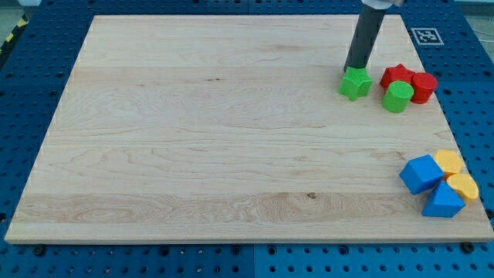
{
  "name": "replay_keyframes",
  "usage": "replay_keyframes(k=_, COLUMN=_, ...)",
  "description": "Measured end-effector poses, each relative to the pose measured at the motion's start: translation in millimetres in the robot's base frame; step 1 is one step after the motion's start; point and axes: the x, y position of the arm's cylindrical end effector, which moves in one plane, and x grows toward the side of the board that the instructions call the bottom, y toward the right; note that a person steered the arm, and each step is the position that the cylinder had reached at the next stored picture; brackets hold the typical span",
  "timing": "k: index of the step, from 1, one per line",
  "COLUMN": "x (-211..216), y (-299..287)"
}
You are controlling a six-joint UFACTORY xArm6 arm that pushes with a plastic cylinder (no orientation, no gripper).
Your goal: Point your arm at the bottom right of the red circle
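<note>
**Rod parked at the green star, red circle off to its right**

The dark rod [363, 38] comes down from the view's top edge, right of centre, and my tip [352, 71] sits at the top edge of the green star [355, 83] — touching it or just about, I cannot say which. There is no claw on this arm, only the straight rod, so nothing here opens, closes or grips.

The red circle [423, 87] lies to the view's right of the tip, near the right edge of the tabletop [201, 139]. It stands in a tight cluster: the red star [397, 76] is pressed against its left side, and the green cylinder [398, 97] sits just below the red star, touching or nearly touching the circle's lower left. The green star stands a little apart from that cluster, on its left. The tip is therefore well to the left of the red circle and slightly above it, with the red star and green cylinder lying between them.

Down in the bottom right corner a second huddle sits close together — a blue cube [421, 173], a yellow block [449, 162] just above and to its right, another yellow block [463, 186] below that, and a blue triangle [442, 202] at the bottom. The yellow shapes are hard to make out.

The wooden board rests on a blue perforated bench [23, 85], and a black-and-white marker [424, 35] lies beyond the top right corner.
</note>
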Motion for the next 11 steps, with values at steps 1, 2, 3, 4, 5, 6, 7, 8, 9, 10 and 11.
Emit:
replay_keyframes(k=1, x=0, y=0)
replay_keyframes(k=2, x=-29, y=4)
replay_keyframes(k=3, x=-57, y=47)
replay_keyframes(k=4, x=-58, y=119)
replay_keyframes(k=5, x=-33, y=165)
replay_keyframes(k=6, x=-30, y=169)
replay_keyframes(k=7, x=28, y=169)
replay_keyframes(k=8, x=99, y=169)
replay_keyframes(k=9, x=108, y=143)
replay_keyframes(k=10, x=75, y=110)
replay_keyframes(k=11, x=63, y=108)
